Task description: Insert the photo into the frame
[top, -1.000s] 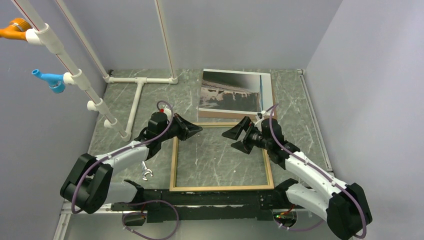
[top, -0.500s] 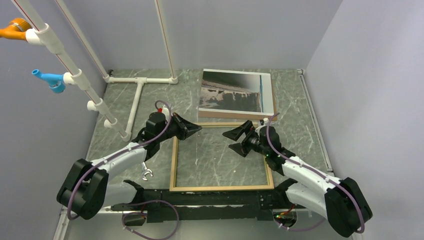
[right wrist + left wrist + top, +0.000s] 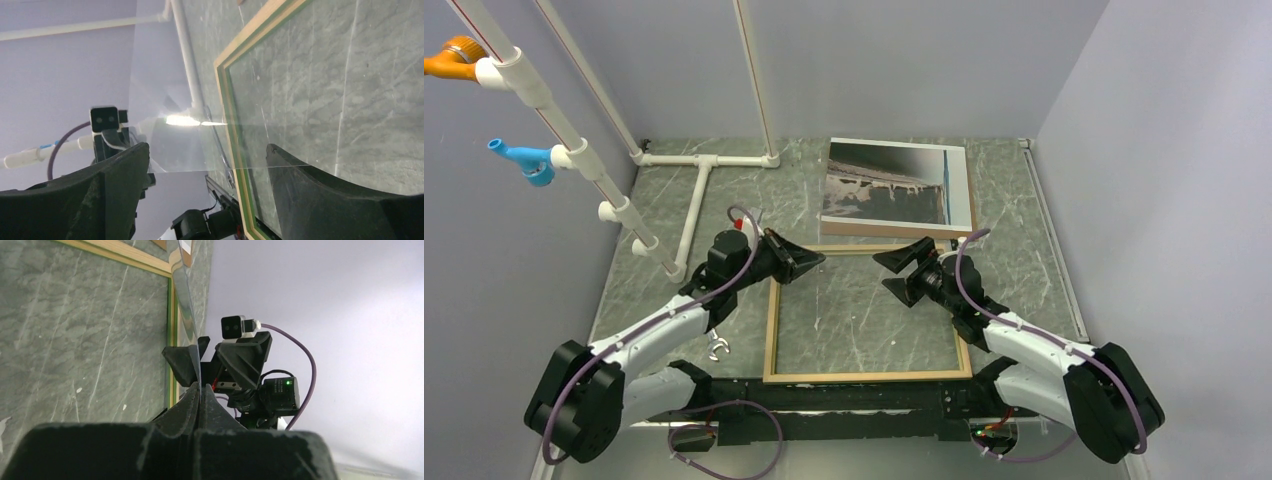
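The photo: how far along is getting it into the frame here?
Early. Done: the frame lies flat, tan face up, in front of the arms. In hand: the left gripper is shut on a clear pane held above it, and the open right gripper straddles the pane's opposite edge. Left: the photo lies at the table's far side, outside the frame, ungripped.

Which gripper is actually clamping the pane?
The left gripper: it is shut on the edge of the pane, which runs up from between its fingertips. The right gripper stands wide open, clamping nothing.
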